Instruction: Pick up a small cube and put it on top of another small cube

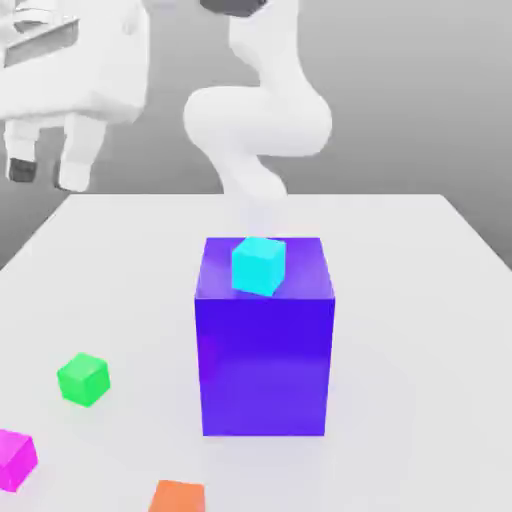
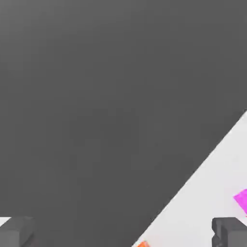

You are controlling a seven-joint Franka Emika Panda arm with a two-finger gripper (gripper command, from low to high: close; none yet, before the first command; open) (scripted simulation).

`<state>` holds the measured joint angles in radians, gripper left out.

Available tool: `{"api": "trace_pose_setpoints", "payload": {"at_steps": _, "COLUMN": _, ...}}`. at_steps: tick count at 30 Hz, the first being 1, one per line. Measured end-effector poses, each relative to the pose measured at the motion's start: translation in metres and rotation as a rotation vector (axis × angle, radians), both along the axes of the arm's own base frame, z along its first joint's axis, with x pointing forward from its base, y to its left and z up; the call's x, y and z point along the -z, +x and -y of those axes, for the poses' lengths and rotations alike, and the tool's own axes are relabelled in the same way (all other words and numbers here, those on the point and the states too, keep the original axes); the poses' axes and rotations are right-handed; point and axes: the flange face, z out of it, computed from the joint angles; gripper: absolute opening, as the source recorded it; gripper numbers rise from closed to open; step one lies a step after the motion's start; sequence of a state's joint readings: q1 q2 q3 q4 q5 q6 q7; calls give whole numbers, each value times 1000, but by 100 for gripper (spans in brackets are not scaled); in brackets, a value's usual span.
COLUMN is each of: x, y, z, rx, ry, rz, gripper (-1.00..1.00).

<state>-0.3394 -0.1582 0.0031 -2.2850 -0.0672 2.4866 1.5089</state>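
Observation:
The small magenta cube (image 1: 14, 459) lies at the front edge of the white table, at the exterior view's left; a corner of the small magenta cube (image 2: 242, 199) also enters the hand view. A cyan small cube (image 1: 259, 265) rests on top of a tall blue block (image 1: 265, 350) in the table's middle. My gripper (image 1: 47, 172) hangs high in the air at the exterior view's upper left, far above the table. It is open, with nothing between its fingers (image 2: 229, 230).
A green cube (image 1: 83, 379) sits on the table (image 1: 400, 300) left of the blue block. An orange cube (image 1: 178, 497) lies at the front edge, and an orange cube's corner (image 2: 143, 244) is in the hand view. The white arm (image 1: 262, 120) rises behind the block.

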Motion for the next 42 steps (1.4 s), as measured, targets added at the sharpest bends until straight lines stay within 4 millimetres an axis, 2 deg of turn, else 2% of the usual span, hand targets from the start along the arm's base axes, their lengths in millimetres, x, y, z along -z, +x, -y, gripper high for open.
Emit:
{"api": "trace_pose_setpoints", "payload": {"at_steps": 6, "x": 106, "y": -8, "z": 73, "rx": 345, "ry": 121, "rz": -100, "gripper": 0}}
{"api": "trace_pose_setpoints", "payload": {"at_steps": 10, "x": 179, "y": -21, "z": 103, "rx": 551, "ry": 198, "rz": -166, "gripper": 0}}
{"api": "trace_pose_setpoints", "payload": {"at_steps": 14, "x": 251, "y": -47, "z": 130, "rx": 766, "ry": 270, "rz": -228, "gripper": 0}}
{"api": "trace_pose_setpoints", "payload": {"at_steps": 18, "x": 311, "y": -53, "z": 136, "rx": 811, "ry": 284, "rz": -241, "gripper": 0}}
{"api": "trace_pose_setpoints", "payload": {"at_steps": 19, "x": 323, "y": -53, "z": 136, "rx": 812, "ry": 284, "rz": -242, "gripper": -100}}
{"api": "trace_pose_setpoints", "payload": {"at_steps": 24, "x": 322, "y": -53, "z": 136, "rx": 812, "ry": 283, "rz": -239, "gripper": -100}}
{"api": "trace_pose_setpoints", "payload": {"at_steps": 25, "x": 328, "y": -53, "z": 136, "rx": 813, "ry": 283, "rz": -240, "gripper": -100}}
{"api": "trace_pose_setpoints", "payload": {"at_steps": 26, "x": 324, "y": -53, "z": 136, "rx": 814, "ry": 284, "rz": -240, "gripper": -100}}
{"api": "trace_pose_setpoints", "payload": {"at_steps": 31, "x": 265, "y": -58, "z": 134, "rx": 833, "ry": 294, "rz": -235, "gripper": -100}}
{"api": "trace_pose_setpoints", "payload": {"at_steps": 37, "x": 228, "y": -105, "z": 115, "rx": 1050, "ry": 373, "rz": -187, "gripper": -100}}
{"api": "trace_pose_setpoints", "payload": {"at_steps": 42, "x": 213, "y": -155, "z": 100, "rx": 1257, "ry": 392, "rz": -160, "gripper": -100}}
